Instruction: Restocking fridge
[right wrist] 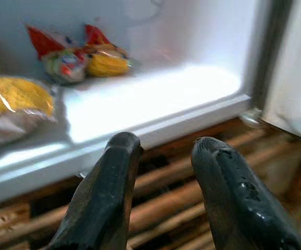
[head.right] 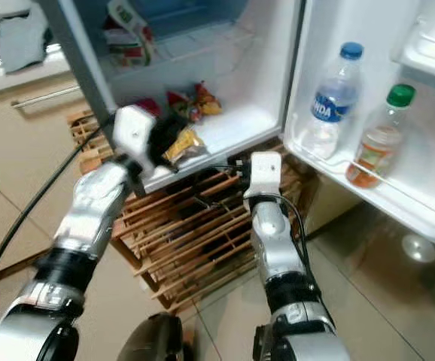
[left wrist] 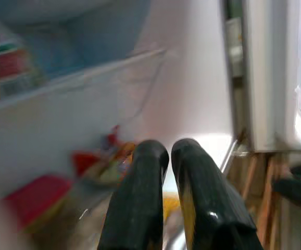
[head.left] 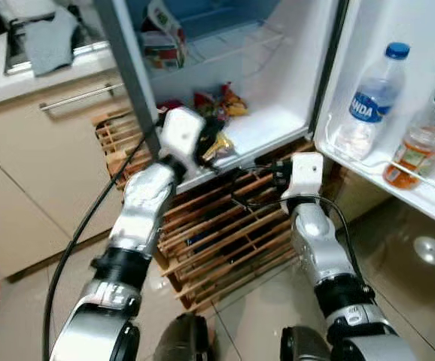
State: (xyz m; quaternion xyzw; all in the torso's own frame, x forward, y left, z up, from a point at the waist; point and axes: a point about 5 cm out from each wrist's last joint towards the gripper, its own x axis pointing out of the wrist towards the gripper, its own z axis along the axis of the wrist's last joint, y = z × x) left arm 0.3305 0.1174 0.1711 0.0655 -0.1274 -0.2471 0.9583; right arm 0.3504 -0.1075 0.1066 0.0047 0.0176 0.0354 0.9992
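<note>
The fridge stands open, its bottom shelf (head.left: 270,124) white and lit. A yellow snack bag (head.right: 185,144) lies at the shelf's front edge, also seen as the yellow bag (right wrist: 15,101). My left gripper (head.left: 202,147) is at that bag; its fingers (left wrist: 140,172) are pressed almost together with yellow showing between them. My right gripper (right wrist: 161,148) is open and holds nothing, just in front of the shelf's lip over a wooden rack (head.left: 217,233). Red and yellow snack bags (head.left: 219,101) sit further back on the shelf.
The fridge door on the right holds a water bottle (head.left: 368,105) and a green-capped bottle of orange liquid (head.left: 421,143). A carton (head.left: 161,37) sits on the upper shelf. Beige cabinets (head.left: 44,173) and a counter stand to the left. A black cable (head.left: 89,218) trails beside my left arm.
</note>
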